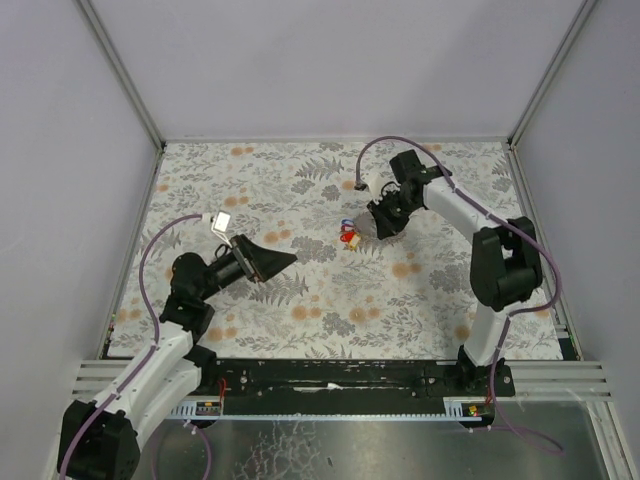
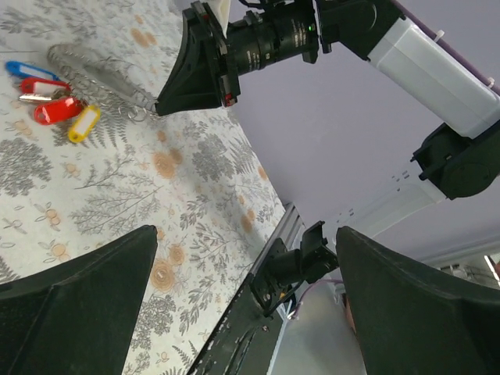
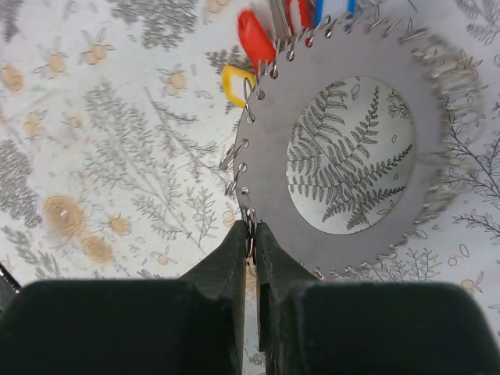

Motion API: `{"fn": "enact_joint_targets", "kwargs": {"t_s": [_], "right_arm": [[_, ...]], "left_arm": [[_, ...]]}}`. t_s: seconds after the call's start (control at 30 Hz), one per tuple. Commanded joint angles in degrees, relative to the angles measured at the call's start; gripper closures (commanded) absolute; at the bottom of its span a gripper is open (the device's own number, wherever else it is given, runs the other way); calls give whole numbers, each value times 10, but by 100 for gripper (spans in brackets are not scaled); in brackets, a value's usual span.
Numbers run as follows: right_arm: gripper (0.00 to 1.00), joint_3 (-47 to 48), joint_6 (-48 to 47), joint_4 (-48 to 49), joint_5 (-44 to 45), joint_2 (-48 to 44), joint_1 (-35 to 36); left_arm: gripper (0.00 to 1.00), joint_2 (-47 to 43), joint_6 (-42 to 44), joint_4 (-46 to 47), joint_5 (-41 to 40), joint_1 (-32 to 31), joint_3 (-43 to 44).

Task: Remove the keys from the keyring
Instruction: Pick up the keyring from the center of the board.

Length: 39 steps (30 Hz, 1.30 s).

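The keyring [image 3: 269, 164] is a flat grey ring with wire loops along its rim, held tilted up off the floral cloth. At its top edge hang the keys, with a red tag [image 3: 256, 37], a yellow tag [image 3: 236, 84] and blue and white ones at the frame's edge. My right gripper [image 3: 250, 234] is shut on the ring's lower-left rim. From above, the right gripper [image 1: 383, 222] sits just right of the keys [image 1: 349, 236]. My left gripper [image 1: 285, 258] is open and holds nothing, a short way left of the keys. The left wrist view shows the keys [image 2: 55, 105] and keyring [image 2: 101, 78] well ahead.
The grey floral cloth [image 1: 300, 310] covers the table between white walls. A metal rail [image 1: 330, 378] with both arm bases runs along the near edge. The right arm's elbow [image 1: 505, 265] stands at the right side.
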Motion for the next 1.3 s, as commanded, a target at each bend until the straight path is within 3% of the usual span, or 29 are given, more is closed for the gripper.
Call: {"fn": "enact_joint_targets", "kwargs": {"t_s": [0.0, 0.37, 0.5, 0.67, 0.83, 1.0, 1.13, 1.27], "right_arm": [[100, -14, -38, -32, -64, -73, 4], [100, 21, -112, -141, -197, -213, 4], [100, 35, -136, -180, -249, -249, 4], [100, 51, -161, -214, -286, -283, 8], [100, 65, -179, -229, -310, -314, 13], [100, 74, -183, -238, -332, -331, 22], [100, 74, -185, -240, -341, -336, 27], [100, 73, -185, -242, -355, -335, 31]], "left_arm": [[5, -19, 33, 62, 0, -34, 1], [16, -55, 279, 30, -144, -213, 40], [21, -50, 386, 5, -164, -240, 63], [32, 8, 446, -56, -178, -242, 126], [39, 69, 512, -184, -135, -243, 225], [39, 74, 602, -278, -58, -242, 281], [39, 63, 642, -300, 5, -242, 287], [39, 68, 621, -263, 47, -248, 271]]}}
